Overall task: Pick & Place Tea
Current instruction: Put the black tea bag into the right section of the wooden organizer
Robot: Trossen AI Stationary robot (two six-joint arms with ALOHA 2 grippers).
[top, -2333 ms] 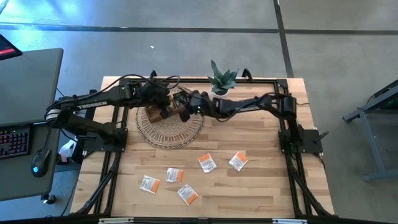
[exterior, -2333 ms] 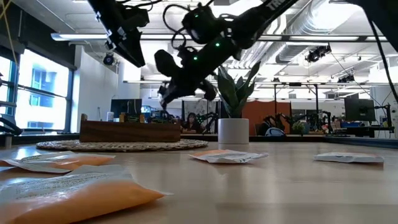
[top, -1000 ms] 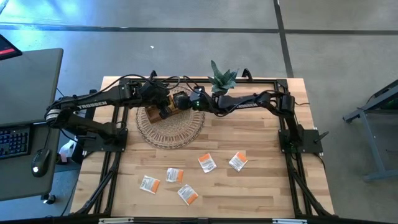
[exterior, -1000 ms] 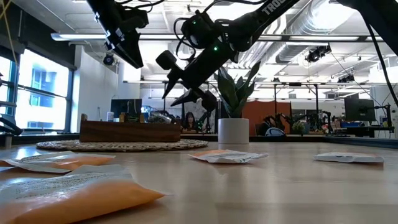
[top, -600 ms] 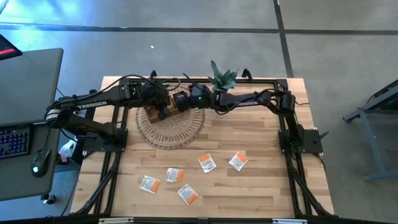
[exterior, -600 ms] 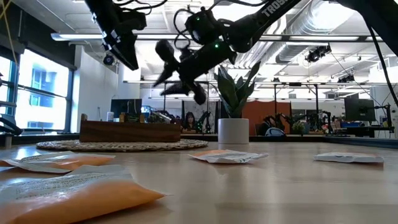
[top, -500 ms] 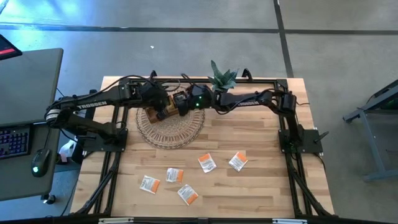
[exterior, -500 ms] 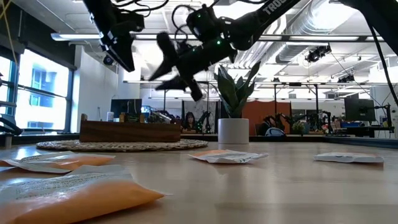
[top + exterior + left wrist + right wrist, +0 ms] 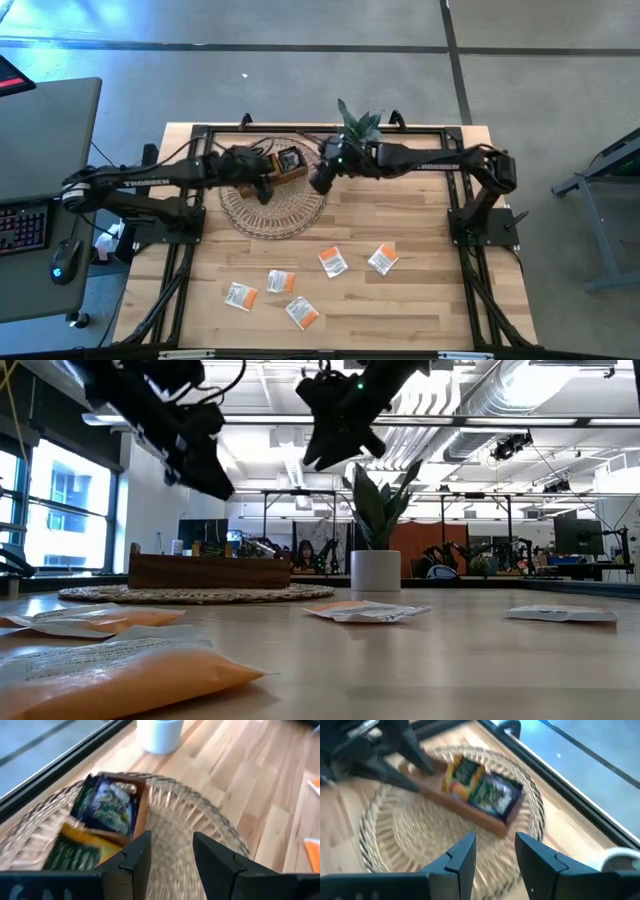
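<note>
Several orange-and-white tea sachets (image 9: 333, 262) lie flat on the near half of the wooden table, one close in the low view (image 9: 130, 670). The brown wooden tray (image 9: 286, 162) stands on a round woven mat (image 9: 273, 205) at the far side and holds dark sachets with green labels (image 9: 107, 810). My left gripper (image 9: 263, 190) hovers open over the mat just near of the tray, with nothing between its fingers (image 9: 137, 855). My right gripper (image 9: 318, 183) hangs open above the mat's right rim, also empty (image 9: 495, 845).
A small potted plant (image 9: 358, 125) in a white pot stands at the far edge, right of the tray and close to my right arm. Black frame rails (image 9: 180, 250) run along both sides of the table. The sachets are spread over the near middle of the table.
My right gripper has drawn back from over the tray toward the table's right edge, risen, and tipped from slanting left to pointing more downward. My left gripper has shifted a little toward the near edge and come lower. The tray and sachets have stayed put.
</note>
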